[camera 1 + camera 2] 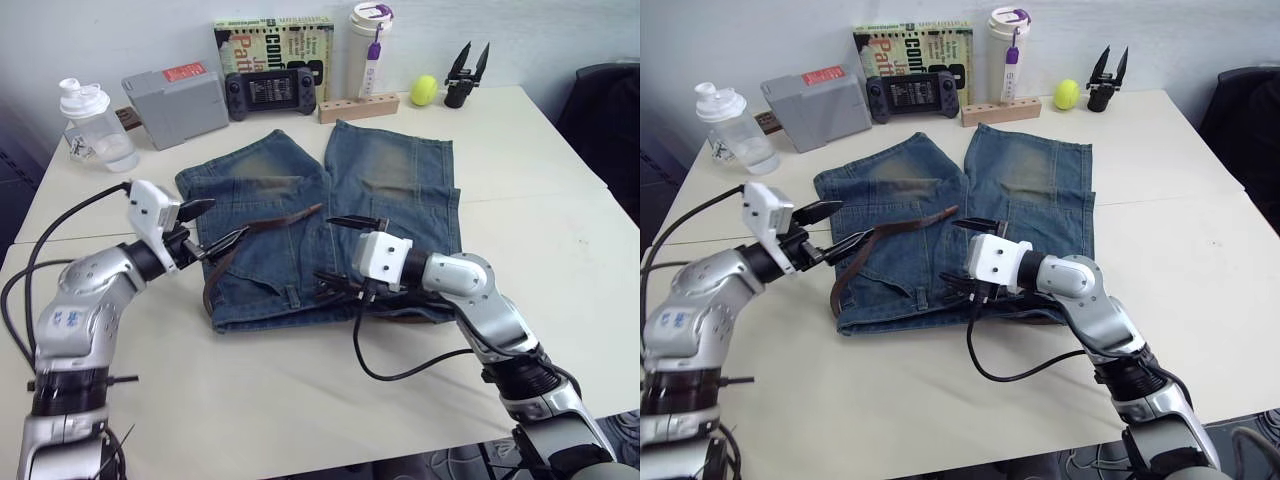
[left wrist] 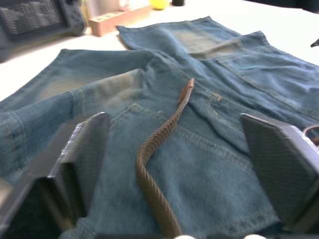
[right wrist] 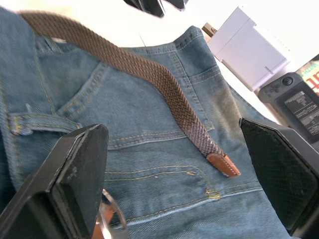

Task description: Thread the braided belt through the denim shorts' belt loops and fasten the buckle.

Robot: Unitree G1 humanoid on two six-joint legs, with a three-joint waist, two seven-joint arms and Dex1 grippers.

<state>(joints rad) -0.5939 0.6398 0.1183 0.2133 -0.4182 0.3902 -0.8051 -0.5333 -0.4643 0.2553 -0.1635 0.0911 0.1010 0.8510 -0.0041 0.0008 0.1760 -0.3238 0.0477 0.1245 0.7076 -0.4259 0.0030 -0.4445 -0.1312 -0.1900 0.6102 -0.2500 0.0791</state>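
- Both sets of jaws stand spread and grasp nothing: the left gripper [image 1: 212, 228] hovers at the left edge of the faded blue denim shorts [image 1: 400, 190], and the right gripper [image 1: 352, 252] hangs over the middle of the waistband.
- Laid flat on the pale desk [image 1: 560, 250], the shorts have their waistband toward the robot and their two legs pointing away.
- Across the shorts runs the long brown braided belt [image 3: 149, 74]; its tan leather tip [image 3: 224, 164] lies free on the denim near the seat, and the strap curves back toward the waistband on the left side.
- By the right gripper's own fingers gleams a silver metal ring, probably the buckle [image 3: 112, 211], though too little of it shows to be sure.
- One small blue denim belt loop [image 3: 27, 124] sits on the waistband near the strap; how many loops have been threaded cannot be told.
- Threading looks well along; the step in hand appears to be getting hold of the belt.
- Next, by this reading, one gripper must close on the strap near the free tip and steer it to a loop while the other steadies the waistband.
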